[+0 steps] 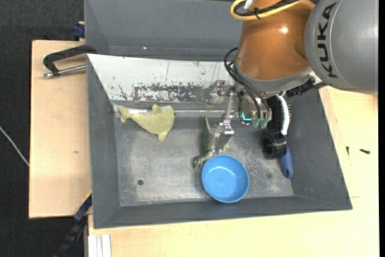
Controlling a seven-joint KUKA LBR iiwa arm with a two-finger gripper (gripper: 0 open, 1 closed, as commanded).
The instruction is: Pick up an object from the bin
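My gripper (225, 132): low at mid-bin, near the blue bowl (225, 180).
Beside me: a dark green toy (206, 144), by the bowl's rim.
My grip: I cannot tell.

The arm (352, 27) runs off the frame's right edge, and its orange cover (274, 33) blocks my sight of the upper right corner of the bin (99, 129). Just above the blue bowl (225, 179) lies a small green thing (206, 144) I can't identify.
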